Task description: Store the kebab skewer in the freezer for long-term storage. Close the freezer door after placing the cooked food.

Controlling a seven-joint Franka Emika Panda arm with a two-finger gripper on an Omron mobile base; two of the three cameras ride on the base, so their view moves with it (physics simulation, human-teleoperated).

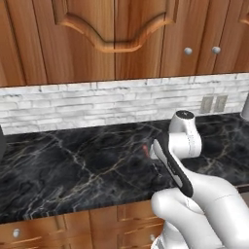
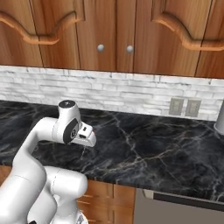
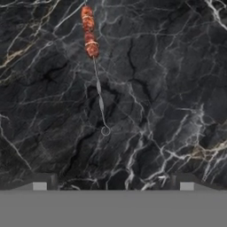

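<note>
The kebab skewer (image 3: 98,84) lies flat on the black marble counter (image 3: 168,88). Its red and brown chunks (image 3: 90,31) sit at the far end, and its small ring lies nearest the hand. My gripper (image 3: 113,185) hovers above the counter, open, with nothing between its fingertips (image 3: 40,185), and the ring end lies just ahead of them. In the left base view a red tip of the skewer (image 1: 145,149) peeks out beside my wrist. In the right base view my hand (image 2: 85,136) points down at the counter near its front edge. The freezer and its door are out of view.
A white brick backsplash (image 1: 97,104) with two outlets (image 2: 184,107) runs behind the counter, and wooden wall cabinets (image 2: 113,30) hang above it. Drawers (image 1: 44,231) sit below the counter, with a grey appliance front (image 2: 175,208) at the lower right. A grey object (image 2: 220,117) stands at the far right.
</note>
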